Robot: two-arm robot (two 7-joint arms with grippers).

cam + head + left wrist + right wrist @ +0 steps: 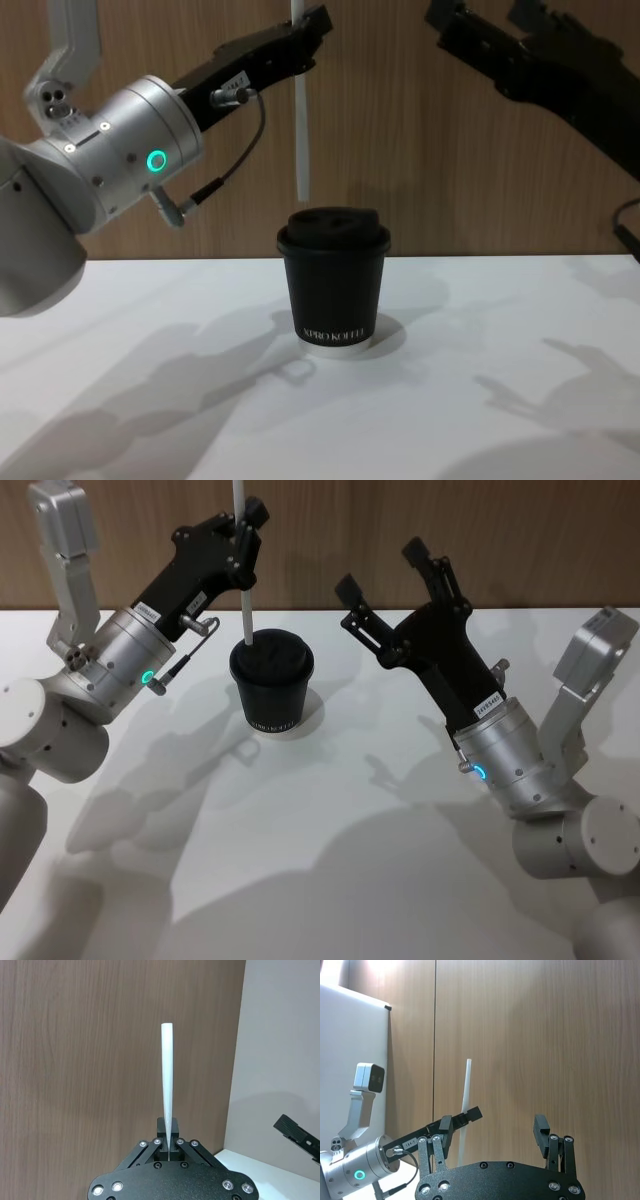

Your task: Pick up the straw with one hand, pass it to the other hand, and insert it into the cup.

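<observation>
My left gripper (248, 522) is shut on the white straw (245, 580) and holds it upright. The straw's lower end hangs just above the left edge of the lid of the black cup (272, 680). In the chest view the straw (300, 120) ends a little above the cup (335, 285), which stands upright on the table. From the left wrist, the straw (167, 1085) rises out of the closed left gripper (168, 1147). My right gripper (383, 570) hangs open and holds nothing, to the right of the cup and higher; it also shows as the right gripper (492, 1132).
The white table (330, 830) stretches bare in front of the cup. A wooden wall (330, 530) stands close behind. A thin cable (215, 180) loops from my left wrist.
</observation>
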